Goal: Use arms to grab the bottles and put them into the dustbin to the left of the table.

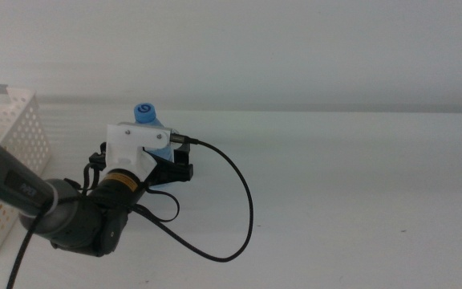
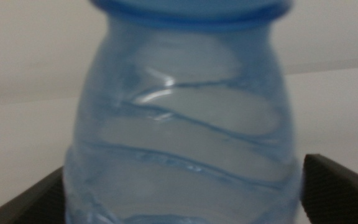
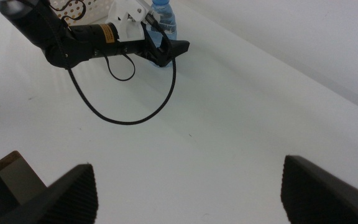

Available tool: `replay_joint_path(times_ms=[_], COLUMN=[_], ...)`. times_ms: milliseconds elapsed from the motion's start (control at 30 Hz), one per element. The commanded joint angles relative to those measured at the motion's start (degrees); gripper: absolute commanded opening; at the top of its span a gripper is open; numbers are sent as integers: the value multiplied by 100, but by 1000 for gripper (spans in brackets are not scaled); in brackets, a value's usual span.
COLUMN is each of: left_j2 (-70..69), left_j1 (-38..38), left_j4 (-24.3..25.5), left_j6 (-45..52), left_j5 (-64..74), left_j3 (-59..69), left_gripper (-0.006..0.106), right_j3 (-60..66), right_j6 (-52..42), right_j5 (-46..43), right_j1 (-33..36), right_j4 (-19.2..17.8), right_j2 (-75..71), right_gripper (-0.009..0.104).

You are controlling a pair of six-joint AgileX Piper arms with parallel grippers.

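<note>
Dustbin [image 1: 10, 152]: white perforated basket at far left of the worktop [image 1: 359, 209], open top, nothing visible inside from here. Just right of it, the left arm [image 1: 62, 210] comes in low, cable looping out over the white surface. Left gripper [image 1: 167, 164] is at the water bottle [image 1: 152, 128], which stands upright on the worktop, blue cap up, near the back edge. In the left wrist view the bottle [image 2: 182, 124] fills the frame with one dark finger [image 2: 337, 190] on each side of its lower body; fingers are spread around it, not clearly pressing yet. Judgement: step in hand is the grasp. Do it well by centring the bottle deep between the fingers and closing gently, since thin clear plastic will likely crush or slip, then lifting straight before swinging left to the bin. Right gripper [image 3: 188, 193] waits well apart to the right, fingers spread and empty.
</note>
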Motion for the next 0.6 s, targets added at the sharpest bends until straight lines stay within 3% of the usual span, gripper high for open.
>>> replay_joint_path(times_ms=[0, 233, 367, 467, 567], left_j2=[88, 364, 364, 364, 354], left_j1=[24, 24, 24, 24, 24], left_j4=[-153, -507, -730, -886, -909], left_j6=[107, 188, 289, 419, 419], left_j5=[-110, -407, -554, -657, -956], left_j3=[-72, -205, -205, -205, -136], left_gripper=[94, 93, 83, 63, 28], right_j3=[4, 4, 4, 4, 4], right_j6=[-18, -18, -18, -18, -18], right_j5=[-78, -78, -78, -78, -78], right_j1=[-22, -22, -22, -22, -22], right_j4=[-39, -39, -39, -39, -39], right_j2=[-19, -19, -19, -19, -19], right_gripper=[79, 79, 79, 79, 79])
